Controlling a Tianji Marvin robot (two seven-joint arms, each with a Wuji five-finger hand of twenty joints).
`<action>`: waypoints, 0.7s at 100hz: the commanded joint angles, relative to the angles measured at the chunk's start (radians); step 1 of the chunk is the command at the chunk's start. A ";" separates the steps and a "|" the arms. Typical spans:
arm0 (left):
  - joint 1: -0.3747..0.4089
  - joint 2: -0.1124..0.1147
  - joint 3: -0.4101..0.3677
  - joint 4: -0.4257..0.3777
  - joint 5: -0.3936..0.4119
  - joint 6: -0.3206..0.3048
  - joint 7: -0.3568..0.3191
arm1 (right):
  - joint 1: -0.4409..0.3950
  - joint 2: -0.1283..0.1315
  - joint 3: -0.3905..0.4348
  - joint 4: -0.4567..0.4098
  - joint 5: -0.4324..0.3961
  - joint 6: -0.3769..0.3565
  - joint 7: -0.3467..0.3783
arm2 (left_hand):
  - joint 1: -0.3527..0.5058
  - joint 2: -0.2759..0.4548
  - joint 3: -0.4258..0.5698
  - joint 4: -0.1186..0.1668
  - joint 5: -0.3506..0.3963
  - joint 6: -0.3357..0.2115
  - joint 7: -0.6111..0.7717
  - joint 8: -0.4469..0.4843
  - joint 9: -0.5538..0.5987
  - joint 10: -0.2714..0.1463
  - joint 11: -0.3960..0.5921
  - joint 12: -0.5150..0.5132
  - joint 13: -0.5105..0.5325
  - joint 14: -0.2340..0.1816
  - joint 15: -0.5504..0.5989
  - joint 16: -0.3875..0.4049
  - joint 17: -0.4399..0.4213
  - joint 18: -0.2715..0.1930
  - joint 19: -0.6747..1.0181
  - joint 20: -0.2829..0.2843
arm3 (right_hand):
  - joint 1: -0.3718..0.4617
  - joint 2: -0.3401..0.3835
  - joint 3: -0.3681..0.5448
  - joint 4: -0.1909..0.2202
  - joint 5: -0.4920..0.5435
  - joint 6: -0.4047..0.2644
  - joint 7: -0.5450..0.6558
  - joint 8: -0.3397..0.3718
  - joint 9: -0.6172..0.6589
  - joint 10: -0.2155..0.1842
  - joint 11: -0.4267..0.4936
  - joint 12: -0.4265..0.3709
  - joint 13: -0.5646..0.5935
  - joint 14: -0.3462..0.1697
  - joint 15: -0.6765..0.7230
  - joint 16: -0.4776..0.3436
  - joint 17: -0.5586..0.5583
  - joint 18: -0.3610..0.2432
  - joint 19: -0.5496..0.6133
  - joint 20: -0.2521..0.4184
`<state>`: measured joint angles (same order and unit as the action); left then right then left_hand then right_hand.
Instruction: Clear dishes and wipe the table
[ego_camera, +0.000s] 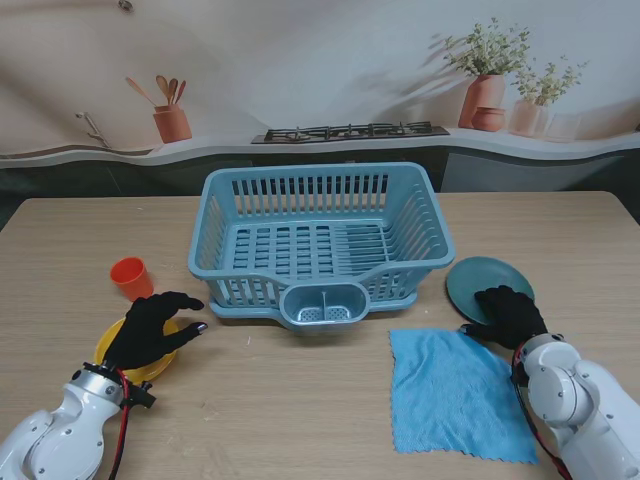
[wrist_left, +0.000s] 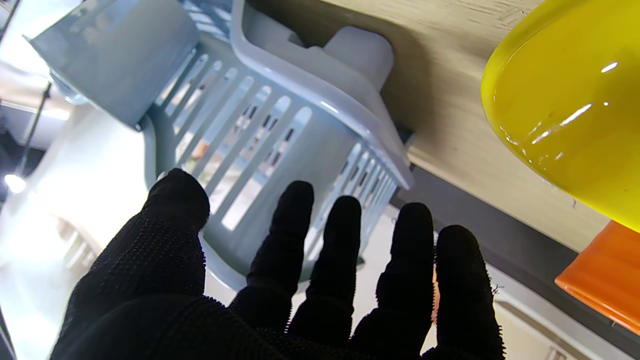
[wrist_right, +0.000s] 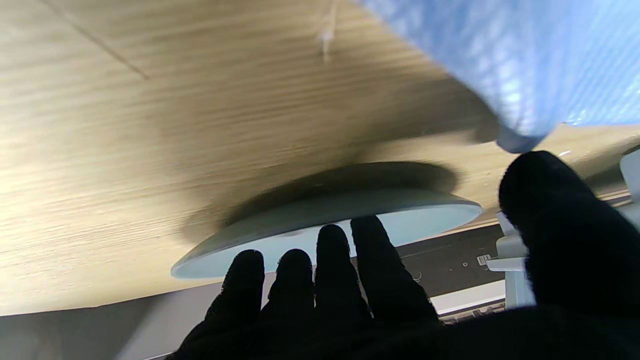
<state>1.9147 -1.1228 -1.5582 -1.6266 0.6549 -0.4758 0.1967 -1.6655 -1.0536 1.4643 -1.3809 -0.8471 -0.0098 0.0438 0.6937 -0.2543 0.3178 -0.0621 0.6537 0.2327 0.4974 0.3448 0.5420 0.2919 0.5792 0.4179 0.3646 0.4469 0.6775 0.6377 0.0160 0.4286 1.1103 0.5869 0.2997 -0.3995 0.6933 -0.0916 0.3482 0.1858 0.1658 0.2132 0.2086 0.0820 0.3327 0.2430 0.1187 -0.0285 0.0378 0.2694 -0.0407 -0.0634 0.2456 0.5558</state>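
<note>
On the left of the wooden tabletop (ego_camera: 300, 400), the left hand (ego_camera: 150, 328) hovers over a yellow plate (ego_camera: 112, 342), its black-gloved fingers (wrist_left: 295, 235) spread apart and holding nothing; the thumb reaches toward the rack. In the left wrist view the yellow plate (wrist_left: 565, 100) shows glossy and close, apart from the fingers. Just beyond that hand, farther from me, an orange cup (ego_camera: 131, 277) stands upright on the tabletop. In the middle sits a light blue dish rack (ego_camera: 320, 240) with slatted walls and a small cutlery pocket on its near side; nothing shows inside it. Right of the rack's near edge a blue cloth (ego_camera: 455, 395) lies flat, nearer to me. At the right, a teal plate (ego_camera: 480, 280) rests on the tabletop, and the right hand (ego_camera: 508, 315) lies over its near edge. The right wrist view shows four fingers (wrist_right: 330, 270) held close together along the plate's rim (wrist_right: 400, 212), thumb apart; whether they touch it I cannot tell.
</note>
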 joint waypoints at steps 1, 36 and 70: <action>-0.002 0.002 0.003 -0.002 -0.004 0.005 -0.017 | -0.005 0.000 -0.007 0.013 -0.002 0.008 0.025 | 0.003 0.013 -0.023 -0.011 0.027 -0.007 -0.005 0.005 0.016 0.018 -0.007 -0.004 0.016 0.023 -0.008 -0.007 -0.009 0.013 -0.014 -0.013 | -0.013 0.008 0.002 0.036 0.025 0.010 0.056 0.016 -0.033 -0.019 -0.017 -0.001 -0.039 -0.034 -0.025 0.009 -0.005 -0.044 -0.024 -0.011; -0.009 0.003 0.008 0.002 -0.010 0.011 -0.027 | 0.004 -0.001 -0.031 0.030 0.013 0.052 0.032 | 0.007 0.018 -0.028 -0.011 0.028 -0.007 -0.007 0.004 0.017 0.018 -0.008 -0.005 0.017 0.022 -0.008 -0.007 -0.010 0.012 -0.015 -0.014 | 0.090 0.002 0.080 0.029 0.067 0.015 0.096 0.036 -0.026 -0.019 0.080 0.028 -0.018 -0.026 0.040 0.014 -0.020 -0.040 0.035 0.044; -0.011 0.003 0.008 0.006 -0.011 0.006 -0.024 | 0.010 0.006 -0.046 0.031 -0.022 0.065 0.054 | 0.009 0.023 -0.037 -0.010 0.031 -0.007 -0.009 0.003 0.017 0.018 -0.010 -0.006 0.016 0.022 -0.009 -0.008 -0.010 0.013 -0.016 -0.014 | 0.224 -0.039 0.189 0.002 0.080 0.015 0.183 0.032 -0.009 -0.020 0.162 0.022 0.000 -0.017 0.136 -0.004 -0.041 -0.038 0.109 0.144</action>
<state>1.9039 -1.1209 -1.5512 -1.6184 0.6470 -0.4686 0.1826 -1.6379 -1.0476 1.4292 -1.3777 -0.8580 0.0525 0.0609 0.6937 -0.2535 0.3064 -0.0621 0.6646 0.2327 0.4948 0.3443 0.5422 0.2920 0.5790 0.4179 0.3646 0.4470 0.6772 0.6377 0.0160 0.4287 1.1103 0.5867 0.4956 -0.4059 0.8487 -0.0916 0.3260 0.1794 0.1528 0.2103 0.1782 0.0644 0.4198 0.2525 0.1187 -0.0287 0.1533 0.2789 -0.0589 -0.0636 0.3405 0.6707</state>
